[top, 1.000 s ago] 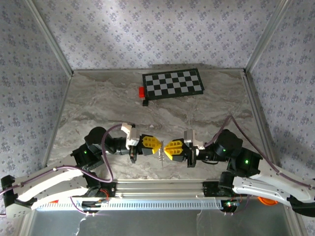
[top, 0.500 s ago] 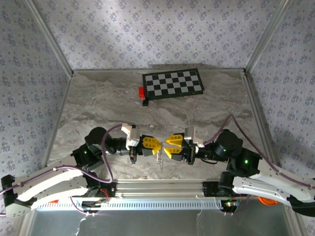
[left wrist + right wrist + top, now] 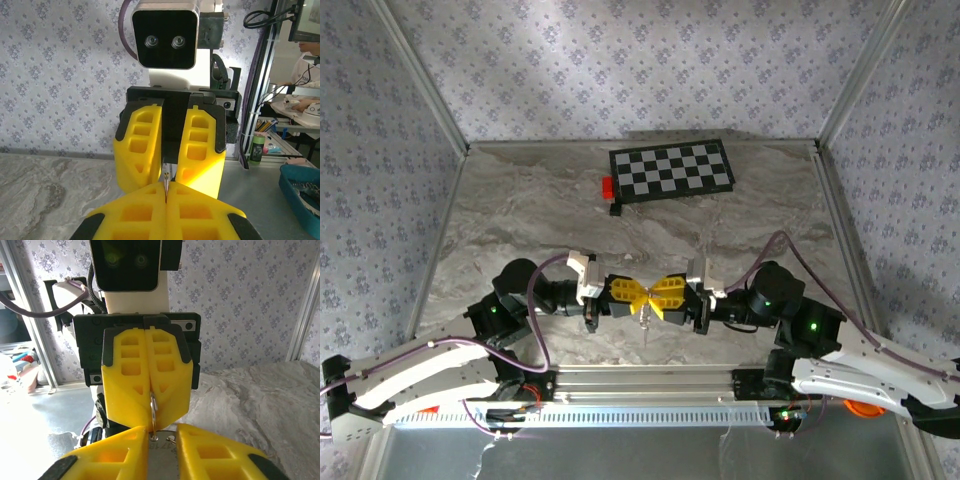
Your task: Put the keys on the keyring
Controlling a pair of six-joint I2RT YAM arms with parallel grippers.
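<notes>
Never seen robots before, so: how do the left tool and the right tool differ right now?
The left tool has its fingers pressed together; the right tool has them apart, with a gap. The left tool pinches a thin metal piece; the right tool seems to grip nothing. Both have yellow fingers and meet tip to tip.

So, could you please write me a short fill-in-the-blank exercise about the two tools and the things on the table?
1. The left tool is ___ on a thin metal keyring.
2. The right tool is ___, with a gap between its fingers.
3. In the top view, the red block lies just ___ of the checkerboard.
4. The two tools meet tip to tip over the ___ edge of the marble table.

Missing words: shut; open; left; near.
</notes>
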